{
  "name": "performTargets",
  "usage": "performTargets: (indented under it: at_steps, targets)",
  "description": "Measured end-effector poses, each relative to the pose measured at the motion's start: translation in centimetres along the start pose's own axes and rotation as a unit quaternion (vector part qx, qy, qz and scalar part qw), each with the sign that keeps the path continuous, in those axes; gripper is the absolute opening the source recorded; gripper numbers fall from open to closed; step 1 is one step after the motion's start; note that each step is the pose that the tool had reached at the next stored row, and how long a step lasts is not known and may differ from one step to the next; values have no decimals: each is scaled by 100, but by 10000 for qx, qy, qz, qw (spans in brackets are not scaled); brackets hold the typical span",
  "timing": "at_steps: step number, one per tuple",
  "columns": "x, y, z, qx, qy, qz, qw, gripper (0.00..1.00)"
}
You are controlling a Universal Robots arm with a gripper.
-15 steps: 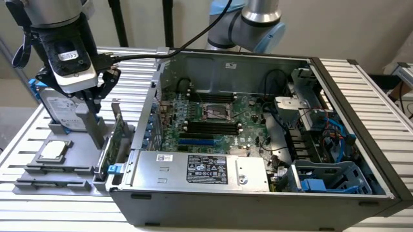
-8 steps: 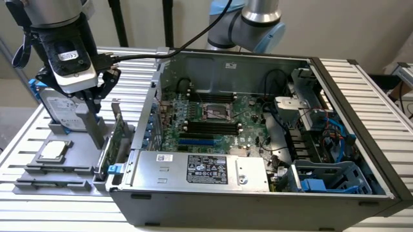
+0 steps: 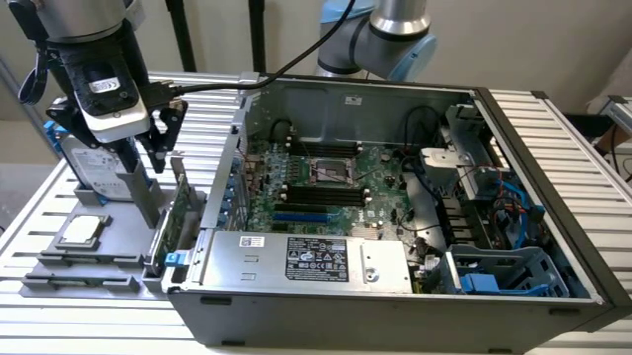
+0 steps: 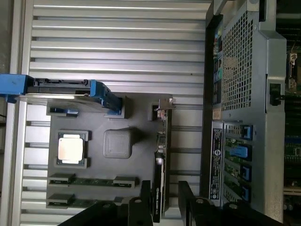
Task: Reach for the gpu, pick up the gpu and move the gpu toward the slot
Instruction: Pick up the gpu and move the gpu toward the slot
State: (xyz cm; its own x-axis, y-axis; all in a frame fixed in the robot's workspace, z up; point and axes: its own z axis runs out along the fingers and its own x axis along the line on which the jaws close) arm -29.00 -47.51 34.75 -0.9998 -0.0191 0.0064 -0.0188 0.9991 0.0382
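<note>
The gripper [image 4: 160, 209] is held low over the grey fixture tray [image 4: 138, 162]. Its jaws are set a moderate gap apart and nothing is held in them. The gpu [image 4: 160, 174] is stood on its long edge in the tray, so that it is seen as a thin dark sliver. Its near end is placed directly between the jaws. One of the fingers [image 4: 137, 212] is just beside one face, and the other is a little further off the opposite face. The upright stance is judged to be chosen so that the two flat faces can be pinched from above, and the jaws are lined up across the card's thickness accordingly. No closure on the card is seen, so the reach is judged nearly complete and the pick-up not yet made.

Outside the jaws, on the side away from the case, the tray's other parts are counted:
- one hard drive [image 4: 61, 92] in a blue frame
- one square processor chip [image 4: 71, 148]
- two memory sticks [image 4: 94, 181]
- one raised grey block [image 4: 117, 143]

All but the block are seated in raised holders, apparently so that their positions are fixed. Beyond the opposite jaw, one computer case [image 4: 244, 56] is laid open on the slatted table [image 4: 117, 37]. Its one motherboard [image 3: 326, 185] is turned upward, which is judged to allow entry from above.
</note>
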Motion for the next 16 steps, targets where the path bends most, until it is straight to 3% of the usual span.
performTargets:
  at_steps: [2, 3, 16]
  targets:
    - [0, -1, 10, 0, 0, 0, 10000, 42]
    - [1, -2, 26, 0, -1, 0, 10000, 48]
    - [47, -32, 261, 0, -4, 103, 9999, 48]
